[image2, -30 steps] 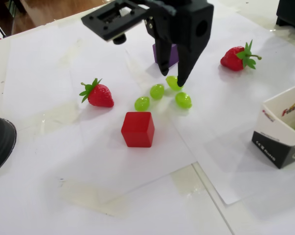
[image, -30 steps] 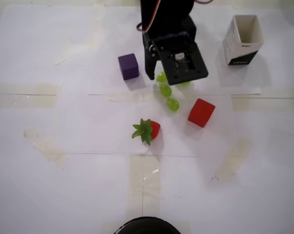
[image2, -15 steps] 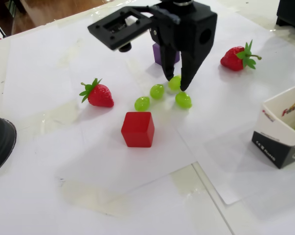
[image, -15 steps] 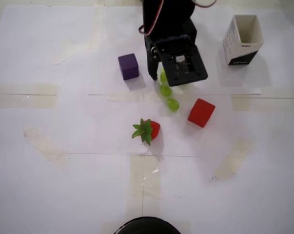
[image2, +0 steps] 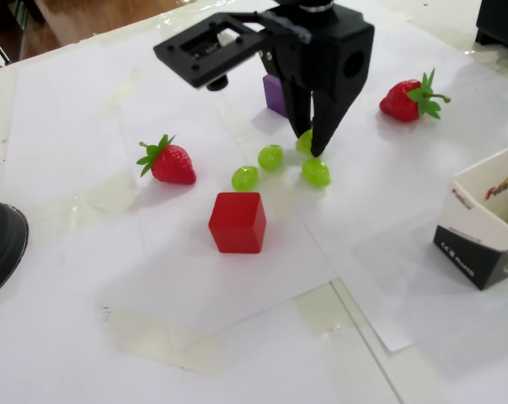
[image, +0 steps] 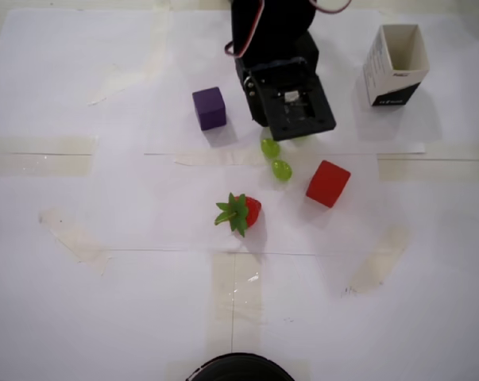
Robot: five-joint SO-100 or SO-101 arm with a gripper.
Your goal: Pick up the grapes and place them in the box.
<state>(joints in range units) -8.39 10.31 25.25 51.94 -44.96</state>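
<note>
Pinching one of the grapes point(image2: 303, 142) between nearly shut fingertips, the gripper point(image2: 312, 148) stands among the cluster on the paper; it should grip firmly and rise straight up, sparing the neighbouring grape point(image2: 316, 172), before travelling to the box point(image2: 489, 223).

We see a purple cube point(image: 210, 108) in the upper middle of the overhead view; in the fixed view only a sliver of it shows. A red cube point(image: 328, 183) sits right of centre in the overhead view, tilted to the frame's edges. Near the centre lies a strawberry point(image: 240, 213) with green leaves pointing left. In the fixed view we find a second strawberry point(image2: 409, 98) at the upper right (hidden by the arm in the overhead view). The table point(image: 104, 302) is covered in white paper joined with glossy tape point(image: 234, 294). A dark round object point(image: 237, 368) pokes in at the bottom edge.
</note>
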